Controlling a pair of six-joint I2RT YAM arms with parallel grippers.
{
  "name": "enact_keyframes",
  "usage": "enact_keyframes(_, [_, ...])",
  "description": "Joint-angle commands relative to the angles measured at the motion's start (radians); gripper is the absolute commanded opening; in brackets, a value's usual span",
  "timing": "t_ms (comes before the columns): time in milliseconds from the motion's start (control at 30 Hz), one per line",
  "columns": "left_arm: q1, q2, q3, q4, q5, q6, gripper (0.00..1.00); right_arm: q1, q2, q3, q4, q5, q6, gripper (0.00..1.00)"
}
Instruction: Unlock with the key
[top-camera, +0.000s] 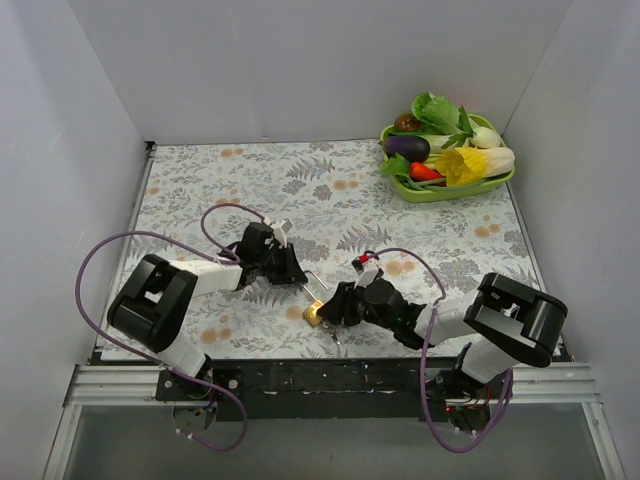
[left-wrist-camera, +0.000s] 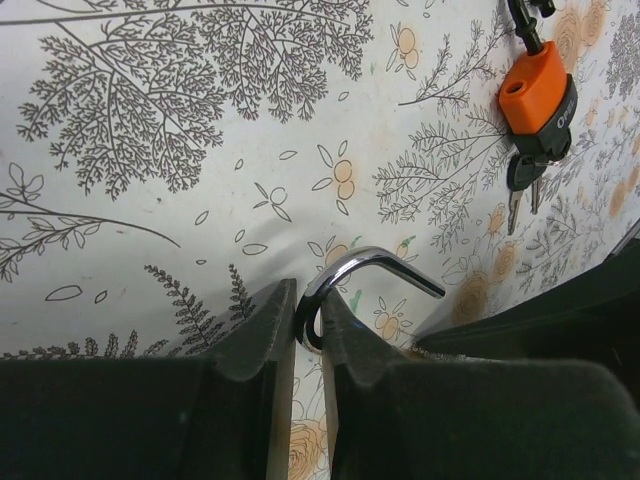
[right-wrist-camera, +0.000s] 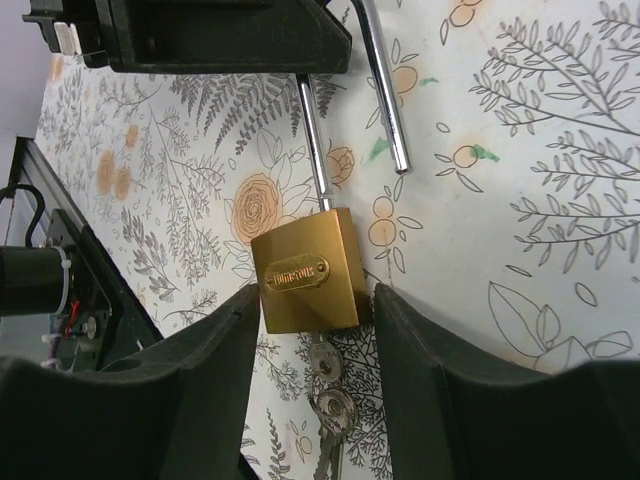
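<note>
A brass padlock (top-camera: 314, 313) lies on the floral cloth near the front edge, and it also shows in the right wrist view (right-wrist-camera: 308, 272). Its steel shackle (right-wrist-camera: 385, 90) is swung open, one leg still in the body. A key (right-wrist-camera: 325, 360) sits in the keyhole with a ring and more keys hanging from it. My left gripper (top-camera: 298, 278) is shut on the bend of the shackle (left-wrist-camera: 365, 265). My right gripper (top-camera: 330, 306) is open, its fingers (right-wrist-camera: 225, 340) flanking the lock's lower body and the key.
An orange padlock (left-wrist-camera: 535, 90) with black-headed keys lies just beyond the shackle. A green basket (top-camera: 432, 195) of vegetables stands at the back right. White walls enclose the table. The black front rail (top-camera: 320, 378) runs close in front of both grippers.
</note>
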Motion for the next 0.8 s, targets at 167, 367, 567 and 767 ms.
enact_keyframes(167, [-0.001,0.031,0.095,-0.052,0.007,0.110,0.00,-0.004,-0.176,-0.008,-0.117,0.150,-0.079,0.57])
enact_keyframes(367, [0.000,0.104,0.188,-0.089,0.071,0.173,0.00,-0.005,-0.371,-0.011,-0.258,0.264,-0.240,0.58])
enact_keyframes(567, [-0.007,0.244,0.350,-0.225,0.105,0.256,0.00,-0.042,-0.551,-0.011,-0.379,0.320,-0.342,0.61])
enact_keyframes(767, [-0.012,0.351,0.509,-0.354,0.073,0.325,0.00,-0.054,-0.675,-0.002,-0.466,0.374,-0.365,0.61])
